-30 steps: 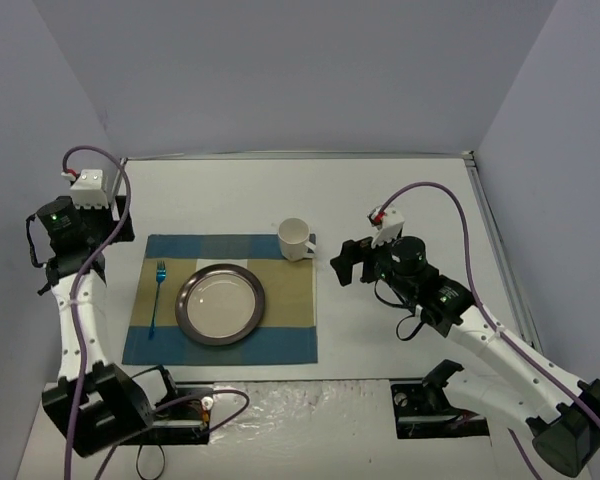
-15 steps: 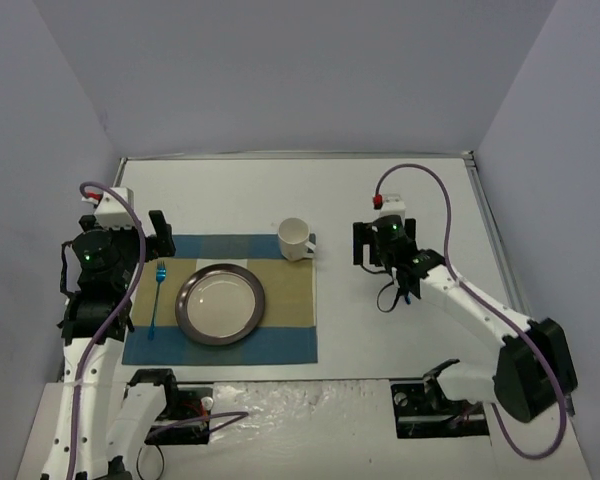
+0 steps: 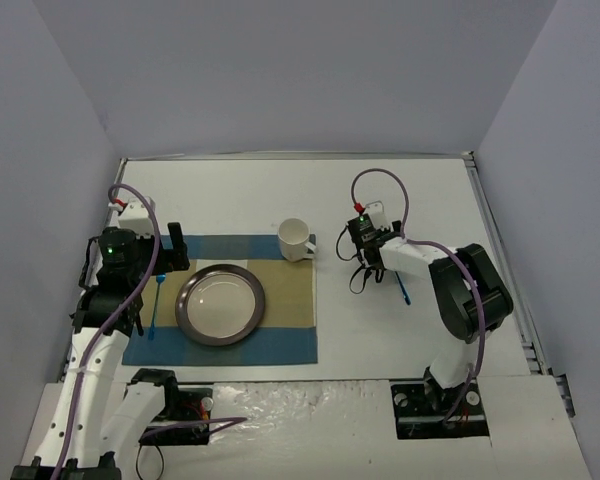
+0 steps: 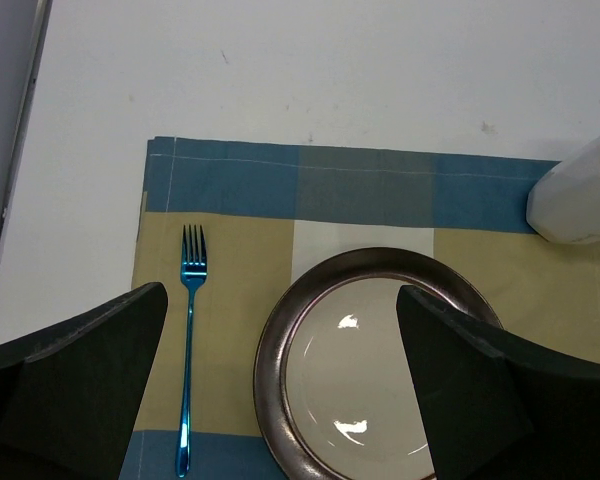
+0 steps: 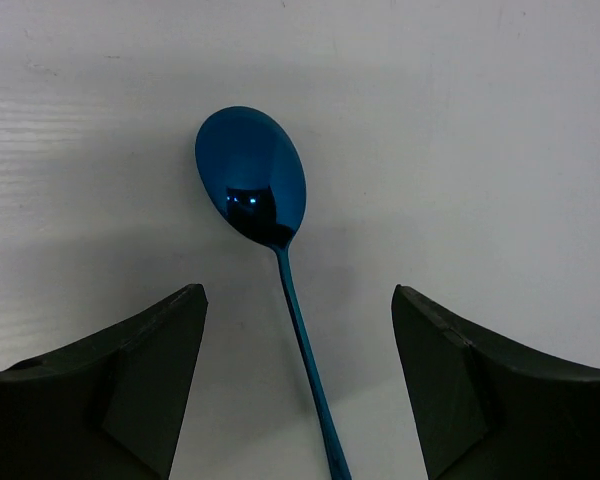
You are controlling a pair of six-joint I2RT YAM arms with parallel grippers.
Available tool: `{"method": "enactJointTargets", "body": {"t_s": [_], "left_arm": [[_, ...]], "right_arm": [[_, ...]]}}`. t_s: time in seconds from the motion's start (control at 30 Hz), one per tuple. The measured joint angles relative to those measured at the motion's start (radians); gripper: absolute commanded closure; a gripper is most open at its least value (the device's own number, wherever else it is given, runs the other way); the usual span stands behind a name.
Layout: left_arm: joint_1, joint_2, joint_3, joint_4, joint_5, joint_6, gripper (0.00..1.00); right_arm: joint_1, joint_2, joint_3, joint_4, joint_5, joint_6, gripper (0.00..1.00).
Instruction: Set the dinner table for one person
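Both arms have moved over the dinner table (image 3: 230, 195) since a second ago: the left from the side wall to the placemat's left edge, the right down and away from the cup. The white tabletop spans the whole floor of the walled bay, from the arm bases to the back wall. On its left half lies a blue-and-tan placemat (image 3: 285, 300) carrying a dark-rimmed plate (image 3: 220, 304), with a blue fork (image 3: 156, 300) left of the plate and a white cup (image 3: 295, 239) at the mat's far right corner. A blue spoon (image 5: 252, 180) rests on bare table right of the mat. The right gripper (image 5: 295, 290) hangs above it, jaws spread wide and holding nothing. The left gripper (image 4: 280, 290) hovers over fork and plate, open even wider and empty.
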Motion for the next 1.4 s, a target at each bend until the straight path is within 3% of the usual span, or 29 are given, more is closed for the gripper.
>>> {"method": "enactJointTargets", "body": {"t_s": [0.47,0.97,1.27,1.4], "left_arm": [[-0.005,-0.005,-0.002,-0.023,-0.024,0.002,0.03],[-0.005,-0.002,-0.013,-0.023,-0.024,0.003,0.03],[-0.005,-0.002,-0.013,-0.023,-0.024,0.004,0.03],[-0.005,-0.001,-0.013,-0.023,-0.024,0.007,0.03]], "right_arm": [[0.001,0.147,0.084,0.052,0.153,-0.117,0.47],[0.001,0.219,0.118,0.082,0.178,-0.207,1.00],[-0.011,0.220,0.133,0.091,0.176,-0.213,1.00],[-0.020,0.163,0.127,0.086,0.051,-0.191,1.00]]}}
